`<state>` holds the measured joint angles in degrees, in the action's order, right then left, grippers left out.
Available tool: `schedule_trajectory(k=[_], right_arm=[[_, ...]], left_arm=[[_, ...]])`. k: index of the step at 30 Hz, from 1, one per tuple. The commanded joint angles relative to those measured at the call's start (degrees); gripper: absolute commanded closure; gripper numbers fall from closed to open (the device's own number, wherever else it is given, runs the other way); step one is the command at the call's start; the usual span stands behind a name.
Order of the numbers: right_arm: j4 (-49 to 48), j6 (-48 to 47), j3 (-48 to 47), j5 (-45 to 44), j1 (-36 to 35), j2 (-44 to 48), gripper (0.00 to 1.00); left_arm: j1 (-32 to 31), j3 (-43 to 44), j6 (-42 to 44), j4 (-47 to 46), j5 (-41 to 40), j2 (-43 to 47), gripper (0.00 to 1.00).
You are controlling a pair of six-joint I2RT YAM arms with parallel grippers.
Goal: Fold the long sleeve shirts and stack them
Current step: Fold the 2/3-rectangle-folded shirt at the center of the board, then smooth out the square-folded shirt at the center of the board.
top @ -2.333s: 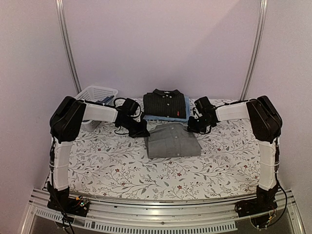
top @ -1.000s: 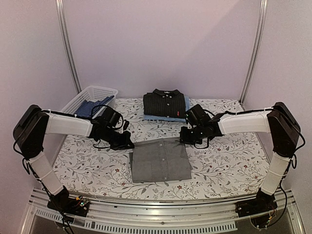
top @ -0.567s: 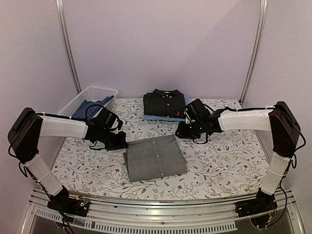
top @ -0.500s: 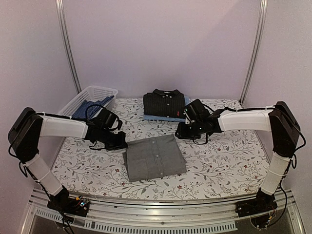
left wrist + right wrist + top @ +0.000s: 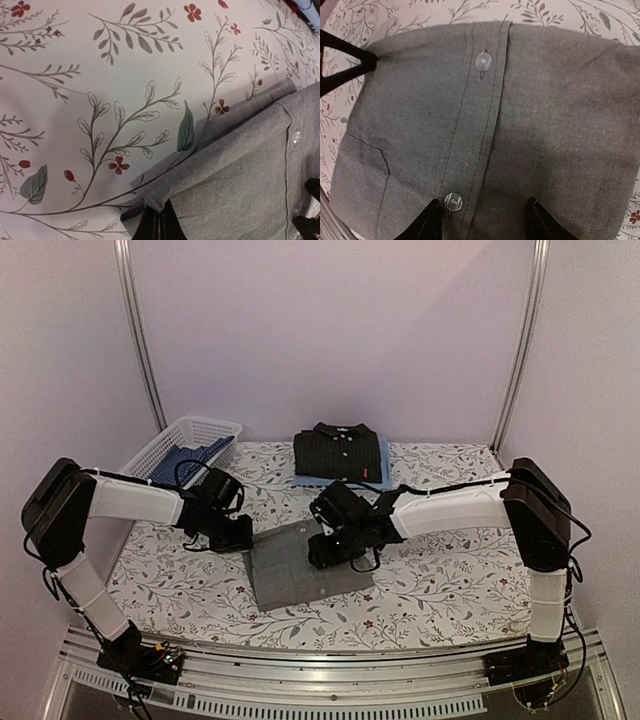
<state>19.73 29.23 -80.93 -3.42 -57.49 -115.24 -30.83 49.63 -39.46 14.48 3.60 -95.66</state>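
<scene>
- Folding is judged finished on the grey shirt (image 5: 305,565), which is laid slightly askew directly beneath the right claw (image 5: 325,545); that claw's fingers are spread over the button placket, with nothing gripped
- The shirt's corner is pinched by the left claw (image 5: 238,533), pressed together on the cloth edge
- Beyond both claws, the black shirt (image 5: 338,452) is stacked on the light blue shirt (image 5: 384,458); the grey one is not yet added
- Farther behind the left claw, blue cloth is seen in the basket (image 5: 190,430), perhaps unfolded
</scene>
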Motion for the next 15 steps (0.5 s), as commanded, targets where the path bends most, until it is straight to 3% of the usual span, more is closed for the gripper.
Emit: schedule_trajectory(k=[1, 6, 8, 12, 15], right_arm=[[6.08, -1.54, -4.29, -3.9, -2.23, -5.74, 0.43], [8.2, -1.77, -7.02, -5.3, -3.17, -7.77, 0.33], [8.65, -2.15, -7.69, -5.67, -3.15, -7.04, 0.31], [9.04, -2.84, -9.74, -5.58, -3.0, -4.79, 0.29], [9.07, -2.95, -11.25, -4.86, -1.33, -3.52, 0.33]], left_arm=[[1.87, -0.92, -0.74, 2.09, -2.6, -1.15, 1.0], [1.99, 1.16, -0.07, 6.22, -4.85, 1.32, 0.7], [1.57, 2.6, 0.26, 8.59, -6.69, 3.61, 0.63], [-1.29, 5.64, 0.66, 13.33, -8.2, 7.94, 0.61], [-4.73, 6.84, 0.43, 14.56, -4.74, 9.53, 0.66]])
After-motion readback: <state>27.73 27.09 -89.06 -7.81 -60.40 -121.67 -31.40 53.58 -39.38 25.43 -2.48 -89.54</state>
